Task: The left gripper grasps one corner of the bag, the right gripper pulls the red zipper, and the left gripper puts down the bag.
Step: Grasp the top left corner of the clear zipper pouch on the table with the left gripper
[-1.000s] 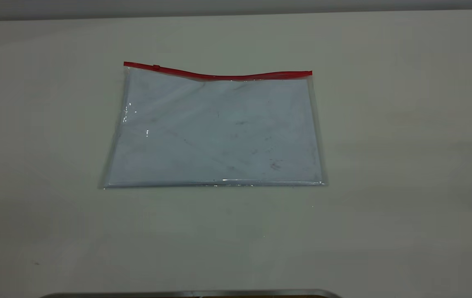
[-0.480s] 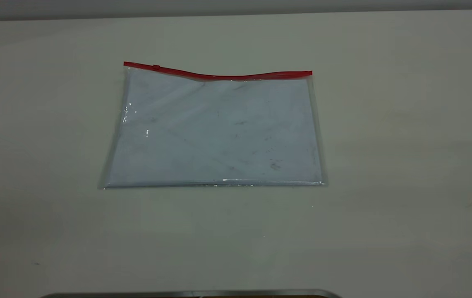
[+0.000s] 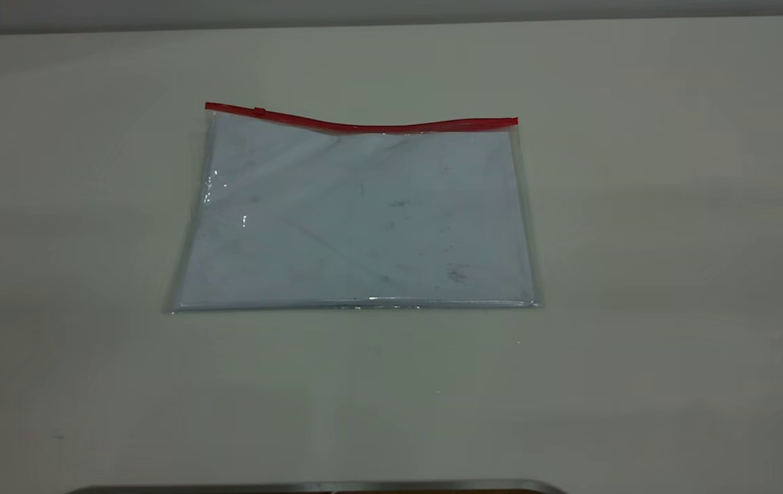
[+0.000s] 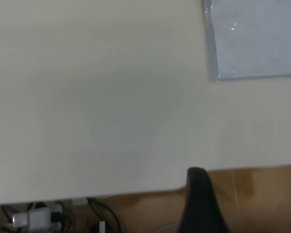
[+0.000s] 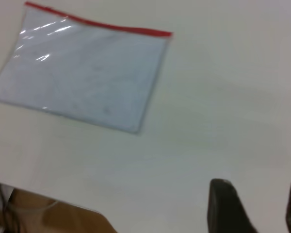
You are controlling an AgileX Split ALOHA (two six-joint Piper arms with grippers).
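The bag (image 3: 357,213) lies flat on the white table (image 3: 672,274), a clear pouch with white sheets inside. The red zipper (image 3: 364,126) runs along its far edge, with the slider tab (image 3: 259,111) near the left red corner of the bag (image 3: 208,106). Neither gripper shows in the exterior view. In the left wrist view my left gripper (image 4: 252,204) hangs past the table edge, open, one finger (image 4: 199,204) showing, far from a plain bag corner (image 4: 252,39). In the right wrist view my right gripper (image 5: 257,204) is open over bare table, away from the bag (image 5: 87,73) and zipper (image 5: 102,23).
A grey metal strip (image 3: 316,487) lies along the near edge of the exterior view. The left wrist view shows the table's edge (image 4: 136,191), with brown floor and cables (image 4: 39,218) below it.
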